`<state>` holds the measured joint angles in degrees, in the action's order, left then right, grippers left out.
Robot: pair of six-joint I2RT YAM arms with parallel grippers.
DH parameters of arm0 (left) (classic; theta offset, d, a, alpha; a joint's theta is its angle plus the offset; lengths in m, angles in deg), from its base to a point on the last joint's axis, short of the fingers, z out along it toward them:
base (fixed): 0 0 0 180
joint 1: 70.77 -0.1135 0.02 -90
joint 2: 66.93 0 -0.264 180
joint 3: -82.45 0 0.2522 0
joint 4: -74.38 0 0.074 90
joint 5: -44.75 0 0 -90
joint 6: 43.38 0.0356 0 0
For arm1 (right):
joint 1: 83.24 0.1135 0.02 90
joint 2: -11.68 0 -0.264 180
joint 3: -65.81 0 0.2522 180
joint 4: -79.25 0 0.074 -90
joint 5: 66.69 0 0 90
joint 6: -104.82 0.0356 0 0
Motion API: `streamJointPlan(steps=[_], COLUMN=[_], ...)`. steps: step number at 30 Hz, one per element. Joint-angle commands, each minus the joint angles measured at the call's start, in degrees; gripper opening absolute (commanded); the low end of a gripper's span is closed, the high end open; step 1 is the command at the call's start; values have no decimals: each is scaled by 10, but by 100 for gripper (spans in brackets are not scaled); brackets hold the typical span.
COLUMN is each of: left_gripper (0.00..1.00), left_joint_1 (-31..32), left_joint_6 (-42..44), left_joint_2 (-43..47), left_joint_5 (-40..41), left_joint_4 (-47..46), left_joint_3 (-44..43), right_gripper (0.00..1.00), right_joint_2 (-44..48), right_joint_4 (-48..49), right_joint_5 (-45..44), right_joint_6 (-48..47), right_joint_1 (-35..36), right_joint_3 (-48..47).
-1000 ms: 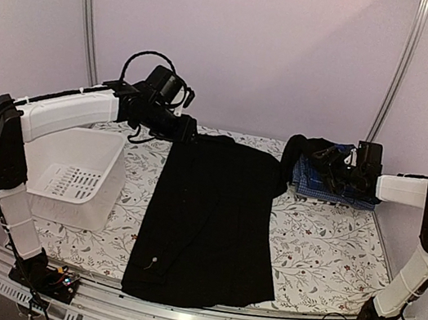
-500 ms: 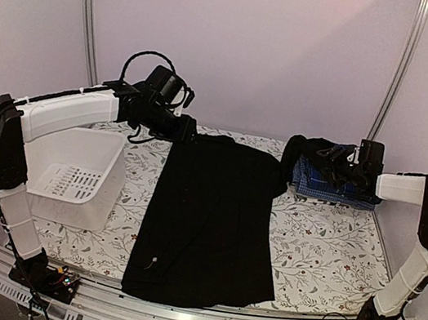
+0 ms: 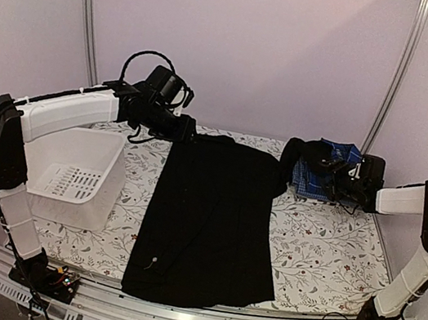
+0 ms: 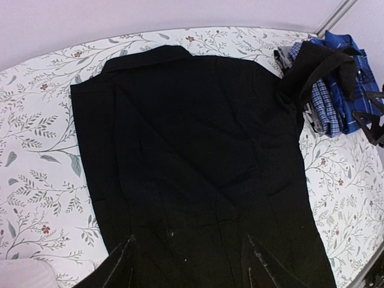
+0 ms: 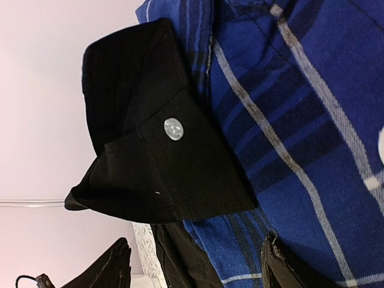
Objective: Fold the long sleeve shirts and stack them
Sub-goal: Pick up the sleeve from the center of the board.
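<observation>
Now | black shirt [image 3: 212, 218] flat | collar [image 3: 219, 139] far | long axis near-far

Pale lilac walls [image 3: 243, 41], floral-print table [image 3: 330, 255]

Table [image 3: 322, 254] topped in a pale leaf-and-flower print; black shirt [image 3: 212, 218] spread flat down the centre, hem at the near edge, collar toward the far edge; blue plaid shirt [image 3: 310, 181] folded on a stack at far right, one black sleeve draped onto it; white slotted basket [image 3: 75, 173] at left, apart from the black shirt.
</observation>
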<state>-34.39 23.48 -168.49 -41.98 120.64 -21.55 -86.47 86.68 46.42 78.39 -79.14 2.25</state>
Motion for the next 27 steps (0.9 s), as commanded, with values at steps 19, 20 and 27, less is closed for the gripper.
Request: streamJointPlan(steps=[19,20,27], left_gripper=[57,57,57], left_joint_1=[5,6,5], left_joint_6=[13,13,13], left_joint_2=[20,20,10], left_joint_5=[15,16,11], left_joint_4=[17,17,15], left_joint_3=[-6,-6,-11], right_gripper=[67,68,72], right_joint_2=[-56,-46,1], right_joint_4=[32,36,40], right_joint_5=[31,26,4], right_joint_6=[20,22,19], right_joint_1=[-21,-21,-22], right_joint_3=[-54,-41,12])
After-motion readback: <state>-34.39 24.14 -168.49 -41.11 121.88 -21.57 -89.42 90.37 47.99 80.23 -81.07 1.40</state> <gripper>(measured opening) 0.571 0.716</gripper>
